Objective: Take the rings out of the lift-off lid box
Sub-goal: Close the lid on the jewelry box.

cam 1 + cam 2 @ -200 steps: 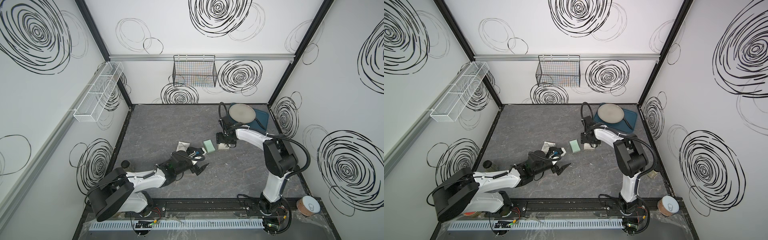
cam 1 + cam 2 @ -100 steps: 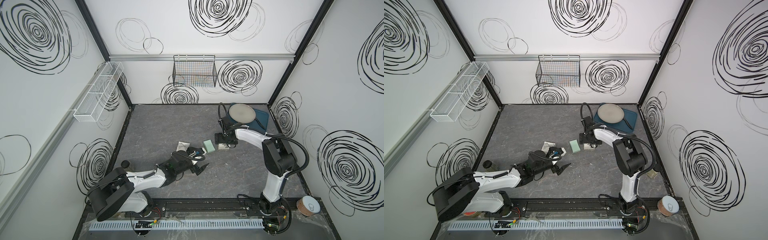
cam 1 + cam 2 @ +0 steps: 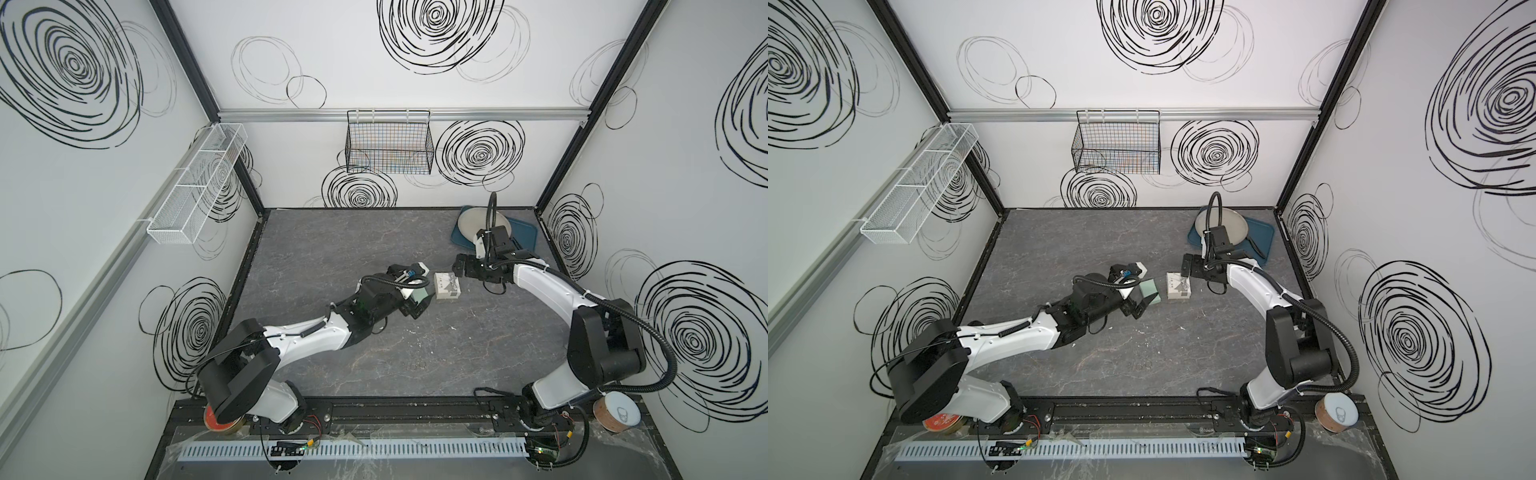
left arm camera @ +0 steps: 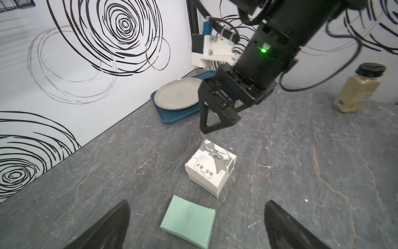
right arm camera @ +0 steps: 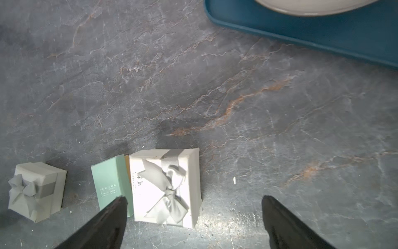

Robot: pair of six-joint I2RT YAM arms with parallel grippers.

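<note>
Left gripper (image 4: 196, 202): jaws wide apart, empty, near the mint box (image 4: 188, 224).
Right gripper (image 5: 193, 198): jaws wide apart, empty, hanging above and near the white bow box (image 5: 165, 187).
Rings: none in view. I judge them to be inside the bow box, lid on.
Risk, crowding: the mint box lies just beside the bow box, and one right finger could pinch both.
Risk, lid: a grip too low lifts base with lid, and a tilt spills tiny rings across the table (image 5: 193, 86).
Risk, wrong box: a second bow box (image 5: 36, 191) stands near.
</note>
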